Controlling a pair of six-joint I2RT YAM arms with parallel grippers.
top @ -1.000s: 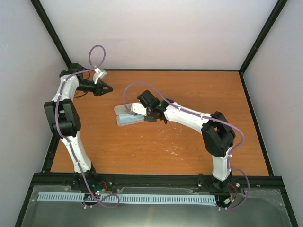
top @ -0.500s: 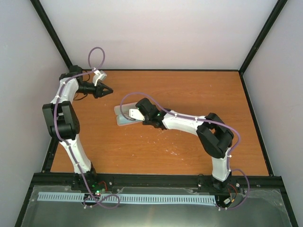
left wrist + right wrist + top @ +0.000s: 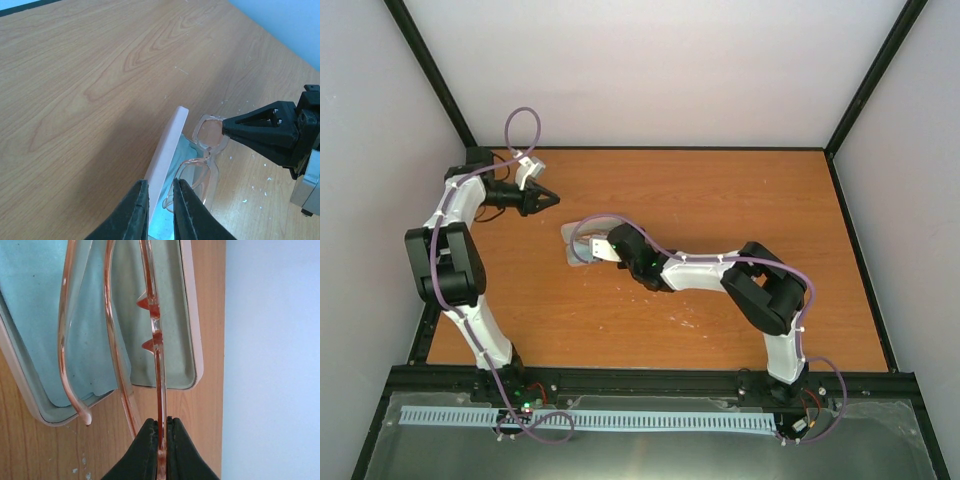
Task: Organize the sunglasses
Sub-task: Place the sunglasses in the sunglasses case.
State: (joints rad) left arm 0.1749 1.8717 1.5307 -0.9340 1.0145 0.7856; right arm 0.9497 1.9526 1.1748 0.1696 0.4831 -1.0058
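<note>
Translucent orange-pink, the sunglasses [image 3: 156, 330] hang by one frame edge, clenched in the right pincer [image 3: 162, 424], over the open pink case [image 3: 192, 340] at 9 o'clock of the tabletop [image 3: 740, 200]. Best to lower them level along the lining and let go only once they rest inside the rim. The left pincer [image 3: 160, 186], narrowly parted and empty, sits at the case's 10 o'clock.

Bright, even overhead light across all 3 views — no glare. Shadows on the table [image 3: 720, 200] are faint and soft. A broad soft shadow darkens the wood left of the case [image 3: 167, 145]. Close up, the sunglasses [image 3: 156, 330] are sharp.
</note>
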